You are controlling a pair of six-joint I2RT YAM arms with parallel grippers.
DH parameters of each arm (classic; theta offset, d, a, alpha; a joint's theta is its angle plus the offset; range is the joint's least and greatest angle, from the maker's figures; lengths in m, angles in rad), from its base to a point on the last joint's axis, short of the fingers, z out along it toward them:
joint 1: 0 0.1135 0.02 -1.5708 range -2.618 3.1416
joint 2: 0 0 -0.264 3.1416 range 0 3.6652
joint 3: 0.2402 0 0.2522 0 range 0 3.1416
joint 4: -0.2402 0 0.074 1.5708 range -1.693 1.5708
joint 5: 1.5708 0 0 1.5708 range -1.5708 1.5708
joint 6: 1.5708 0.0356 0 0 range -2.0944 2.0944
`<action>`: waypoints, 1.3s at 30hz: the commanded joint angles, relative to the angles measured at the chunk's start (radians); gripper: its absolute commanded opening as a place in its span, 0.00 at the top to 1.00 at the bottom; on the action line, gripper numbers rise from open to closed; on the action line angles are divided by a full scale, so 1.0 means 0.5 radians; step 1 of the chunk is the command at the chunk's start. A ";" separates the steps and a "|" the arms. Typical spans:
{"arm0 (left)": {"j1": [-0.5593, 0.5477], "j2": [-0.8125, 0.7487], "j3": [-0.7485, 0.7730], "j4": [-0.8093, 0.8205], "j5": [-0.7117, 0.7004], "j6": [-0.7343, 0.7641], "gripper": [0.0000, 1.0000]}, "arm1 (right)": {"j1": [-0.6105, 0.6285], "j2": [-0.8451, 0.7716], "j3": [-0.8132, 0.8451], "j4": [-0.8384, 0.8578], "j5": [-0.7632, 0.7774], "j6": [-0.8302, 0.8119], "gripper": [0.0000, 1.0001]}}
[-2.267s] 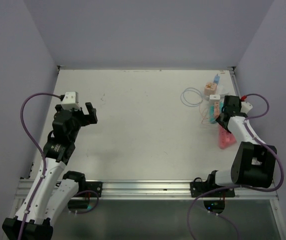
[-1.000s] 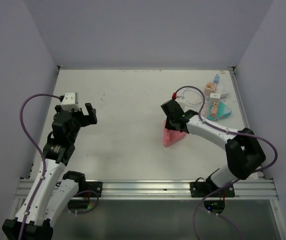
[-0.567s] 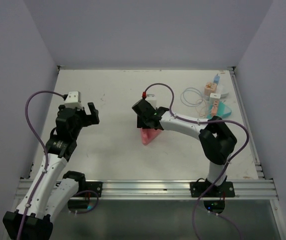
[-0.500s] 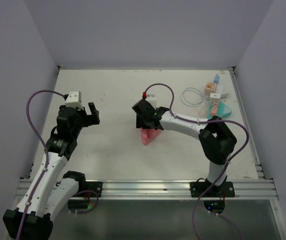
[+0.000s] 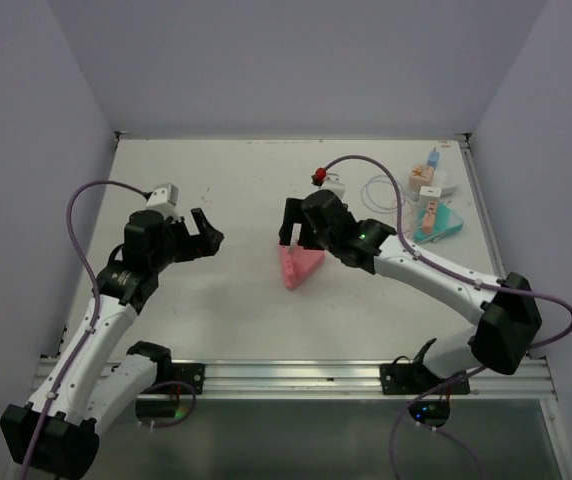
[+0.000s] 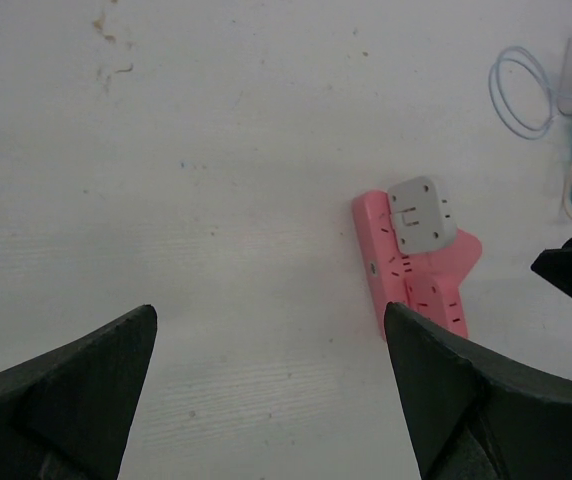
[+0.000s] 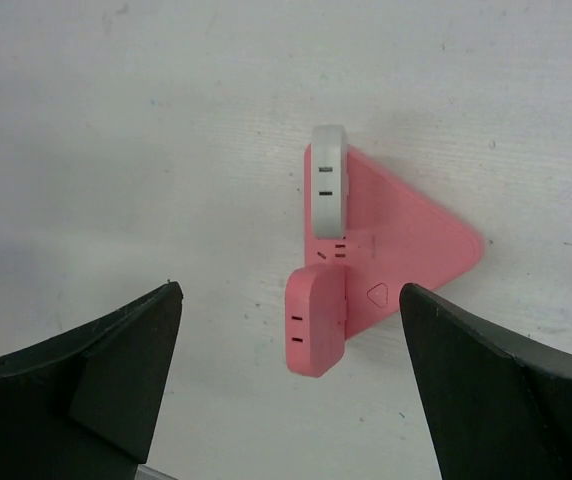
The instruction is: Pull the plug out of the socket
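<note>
Item: pink triangular plastic socket block (image 7: 406, 245), mid-frame; grey square plug (image 7: 328, 190) seated (left claw (image 6: 268, 312), right claw (image 7: 288, 291) apart). Risk: unbraced, it lifts too.

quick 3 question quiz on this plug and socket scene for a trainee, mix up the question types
1. True or false: the grey plug sits in the pink socket.
2. Which hangs right over the pink socket? A the left gripper; B the right gripper; C neither.
3. Fill in: the jaws of both grippers stand ____.

Key: 1 true; 2 B; 3 open.
</note>
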 commanded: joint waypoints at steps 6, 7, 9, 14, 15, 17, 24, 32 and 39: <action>-0.543 0.259 0.122 0.168 -0.055 -0.402 0.00 | -0.102 -0.530 -0.475 0.340 0.172 -0.039 0.02; -0.599 0.293 0.134 0.220 -0.119 -0.450 0.00 | -0.117 -0.603 -0.516 0.374 0.190 -0.036 0.01; -0.770 0.415 0.152 0.272 -0.195 -0.491 0.01 | -0.135 -0.671 -0.644 0.423 0.230 -0.061 0.01; -1.087 0.777 0.309 0.374 -0.438 -0.567 0.02 | -0.243 -0.889 -0.938 0.588 0.194 -0.015 0.01; -1.166 0.830 0.330 0.383 -0.457 -0.580 0.03 | -0.264 -0.920 -0.985 0.625 0.151 0.003 0.01; -1.213 0.968 0.392 0.392 -0.505 -0.601 0.05 | -0.332 -0.981 -1.080 0.714 0.101 0.046 0.02; -1.302 1.198 0.432 0.411 -0.638 -0.693 0.16 | -0.402 -1.135 -1.427 0.984 0.006 0.224 0.07; -1.314 1.392 0.429 0.549 -0.555 -0.730 0.35 | -0.406 -1.015 -1.632 1.352 -0.147 0.377 0.09; -1.317 1.453 0.380 0.635 -0.552 -0.773 0.56 | -0.402 -0.825 -1.688 1.616 -0.215 0.439 0.12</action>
